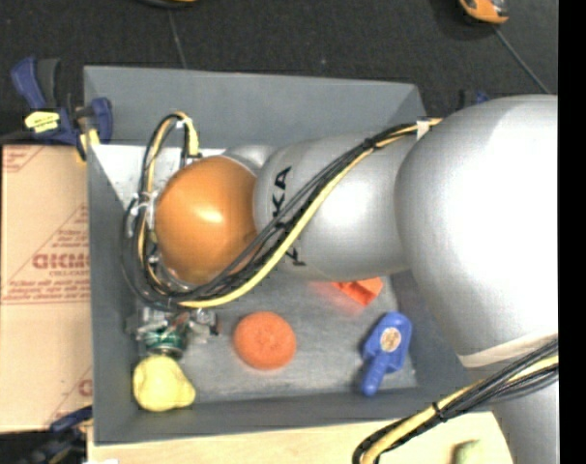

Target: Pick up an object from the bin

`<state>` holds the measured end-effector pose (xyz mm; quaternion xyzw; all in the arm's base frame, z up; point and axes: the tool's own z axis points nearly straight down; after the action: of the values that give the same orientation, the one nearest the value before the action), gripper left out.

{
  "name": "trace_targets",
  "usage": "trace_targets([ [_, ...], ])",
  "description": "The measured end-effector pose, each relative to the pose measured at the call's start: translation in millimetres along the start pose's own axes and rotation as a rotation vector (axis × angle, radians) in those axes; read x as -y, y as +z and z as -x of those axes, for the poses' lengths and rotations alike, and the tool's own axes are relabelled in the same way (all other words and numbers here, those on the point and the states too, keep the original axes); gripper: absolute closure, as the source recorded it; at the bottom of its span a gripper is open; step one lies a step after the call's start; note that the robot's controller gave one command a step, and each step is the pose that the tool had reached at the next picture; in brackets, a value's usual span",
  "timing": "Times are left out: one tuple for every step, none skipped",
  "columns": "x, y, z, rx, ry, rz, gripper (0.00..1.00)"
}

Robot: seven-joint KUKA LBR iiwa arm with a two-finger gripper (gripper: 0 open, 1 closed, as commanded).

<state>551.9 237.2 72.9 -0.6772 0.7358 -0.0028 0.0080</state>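
Note:
My gripper is low in the bin's front left corner, under the orange dome on the wrist. Just below it lies a pale yellow lumpy thing, against the front wall. A round orange disc-like thing rests to the gripper's right, a short way off. Whether anything sits between the fingers is hidden.
A blue clamp-shaped toy lies at the front right. A red-orange piece peeks out from under the arm. The arm covers most of the bin's middle and right. The bin's left and front walls stand close to the gripper.

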Motion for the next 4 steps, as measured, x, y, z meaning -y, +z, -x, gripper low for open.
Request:
trace_targets([
  [0,0,0.0,0.0,0.001,0.0,1.0],
  [-1,-16,-0.5,0.001,0.004,0.002,1.0],
  [-1,-52,-0.8,-0.001,0.005,0.007,1.0],
  [1,-96,0.1,0.001,0.005,0.002,1.0],
])
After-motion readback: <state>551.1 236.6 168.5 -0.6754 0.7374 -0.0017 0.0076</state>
